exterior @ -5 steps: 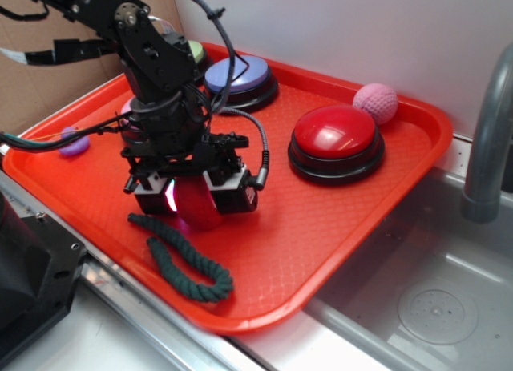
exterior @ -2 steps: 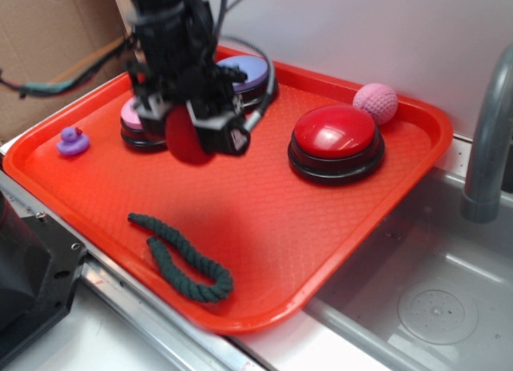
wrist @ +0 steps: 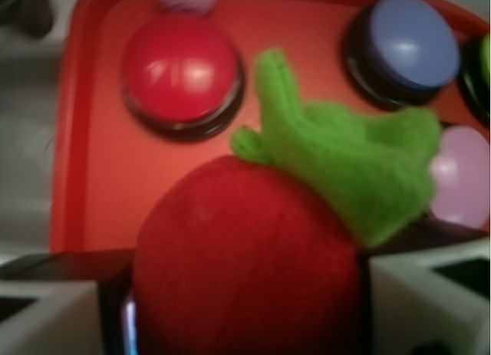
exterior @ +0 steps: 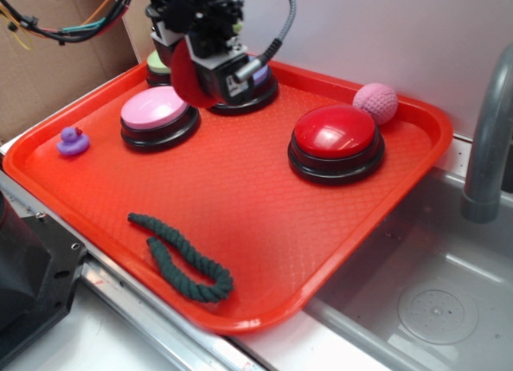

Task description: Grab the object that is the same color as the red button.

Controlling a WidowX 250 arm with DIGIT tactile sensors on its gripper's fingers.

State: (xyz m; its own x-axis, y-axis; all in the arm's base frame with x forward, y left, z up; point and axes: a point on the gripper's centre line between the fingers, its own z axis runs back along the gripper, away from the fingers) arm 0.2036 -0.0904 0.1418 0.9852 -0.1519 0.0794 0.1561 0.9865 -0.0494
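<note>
The red fuzzy ball (wrist: 245, 255) with a light green leaf tab (wrist: 353, 152) sits clamped between my gripper (exterior: 200, 74) jaws, which are shut on it. In the exterior view the red fuzzy ball (exterior: 186, 76) hangs high over the orange tray (exterior: 264, 227), in line with the gap between the pink and purple buttons. The red button (exterior: 335, 132), a big glossy dome on a black base, rests on the tray to the right; the wrist view shows the red button (wrist: 180, 67) below and ahead.
A pink button (exterior: 154, 110), purple button (wrist: 410, 41), and green button (exterior: 157, 62) stand at the tray's back left. A pink textured ball (exterior: 376, 102) lies behind the red button. A purple duck (exterior: 72, 141) and dark green rope (exterior: 180, 259) lie near the front. A steel sink (exterior: 433, 307) and faucet (exterior: 489, 139) are right.
My gripper has risen off the tray with the red ball held, moving almost straight up from beside the rope.
</note>
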